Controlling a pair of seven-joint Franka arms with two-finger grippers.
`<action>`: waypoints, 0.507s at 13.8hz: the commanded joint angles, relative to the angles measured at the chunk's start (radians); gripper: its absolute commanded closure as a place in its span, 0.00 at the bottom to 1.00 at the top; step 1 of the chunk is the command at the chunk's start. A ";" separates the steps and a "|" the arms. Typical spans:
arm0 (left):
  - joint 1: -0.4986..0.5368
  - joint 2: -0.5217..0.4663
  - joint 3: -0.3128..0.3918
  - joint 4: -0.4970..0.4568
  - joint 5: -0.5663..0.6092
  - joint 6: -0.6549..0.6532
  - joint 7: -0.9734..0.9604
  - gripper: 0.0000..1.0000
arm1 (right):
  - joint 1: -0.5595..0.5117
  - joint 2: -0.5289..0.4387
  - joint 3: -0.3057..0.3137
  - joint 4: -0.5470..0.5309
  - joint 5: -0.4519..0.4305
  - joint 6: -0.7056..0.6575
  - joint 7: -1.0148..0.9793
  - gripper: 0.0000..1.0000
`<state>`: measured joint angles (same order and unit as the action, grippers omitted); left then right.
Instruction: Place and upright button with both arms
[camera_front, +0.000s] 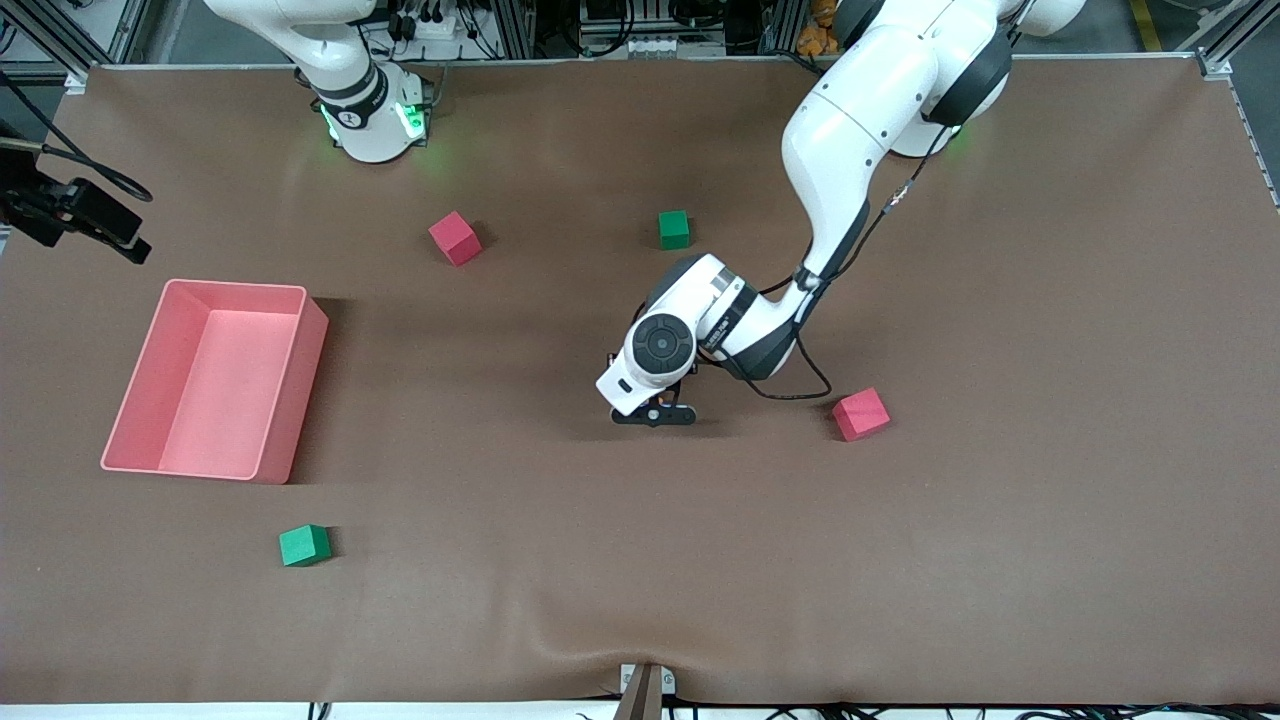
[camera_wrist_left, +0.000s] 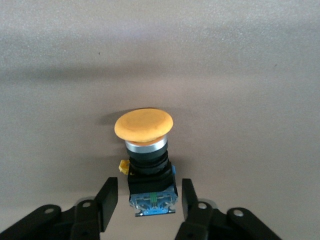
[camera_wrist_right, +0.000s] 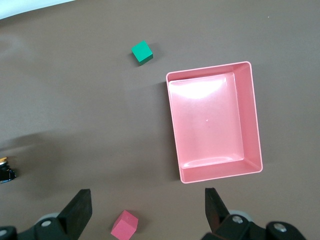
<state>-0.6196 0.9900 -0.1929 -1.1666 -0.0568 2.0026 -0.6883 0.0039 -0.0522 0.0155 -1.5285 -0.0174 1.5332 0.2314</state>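
Fingers (camera_wrist_left: 106, 202) of the left gripper (camera_wrist_left: 147, 205) are standing parted on either side of the button (camera_wrist_left: 146, 160), with a gap showing between each pad and the bluish base, so they are gripping nothing. Only the left wrist view is showing this: the button is lying on its side on the bench (camera_wrist_left: 240, 75) with its orange cap at one end, a silver ring next to the cap and a black body behind. From the front view the left gripper (camera_front: 655, 412) is sitting low near the middle of the bench (camera_front: 1050, 560) and the wrist is covering the button almost entirely. Fingers (camera_wrist_right: 79, 210) of the right gripper (camera_wrist_right: 146, 210) are spread wide and holding nothing, hanging high over the bench with the right arm waiting; its gripper is showing at the left edge of the front view. The right wrist view is catching the button (camera_wrist_right: 6, 170) at its edge. The pink bin (camera_front: 215, 378) is sitting toward the right arm's end with nothing inside, which the right wrist view is confirming from above (camera_wrist_right: 215, 122). Two red cubes (camera_front: 455, 238) (camera_front: 861, 414) and two green cubes (camera_front: 674, 229) (camera_front: 304, 545) are lying scattered around.
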 joint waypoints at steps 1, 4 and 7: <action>0.003 0.024 0.001 0.033 -0.018 0.002 -0.002 0.51 | -0.010 0.014 0.003 0.025 -0.004 -0.015 -0.004 0.00; 0.006 0.024 0.003 0.033 -0.049 0.004 -0.005 0.75 | -0.010 0.014 0.003 0.022 -0.004 -0.022 -0.004 0.00; 0.006 0.012 0.006 0.027 -0.063 0.002 -0.034 1.00 | -0.015 0.014 0.001 0.022 -0.004 -0.025 -0.018 0.00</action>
<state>-0.6107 0.9923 -0.1907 -1.1657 -0.0998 2.0032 -0.6917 0.0039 -0.0480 0.0129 -1.5285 -0.0174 1.5253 0.2300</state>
